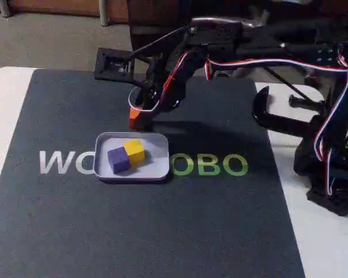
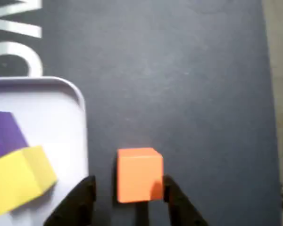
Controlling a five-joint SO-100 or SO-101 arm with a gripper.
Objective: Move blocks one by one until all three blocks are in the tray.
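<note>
Table (image 1: 6, 104) carries a dark mat (image 1: 162, 231) with pale and green lettering. The black arm (image 1: 220, 46) reaches down from the right in the fixed view. The lavender-white tray (image 1: 159, 168) holds the purple block (image 1: 118, 160) and yellow block (image 1: 134, 150), touching. Just behind the tray, the orange block (image 2: 139, 174) sits on the mat between the jaws, which stand apart on either side of it; whether they touch it is unclear.

surface: white table (image 1: 6, 116) under dark mat (image 1: 162, 231) | floor: grey-brown carpet (image 1: 52, 35), probably | light: dim
</note>
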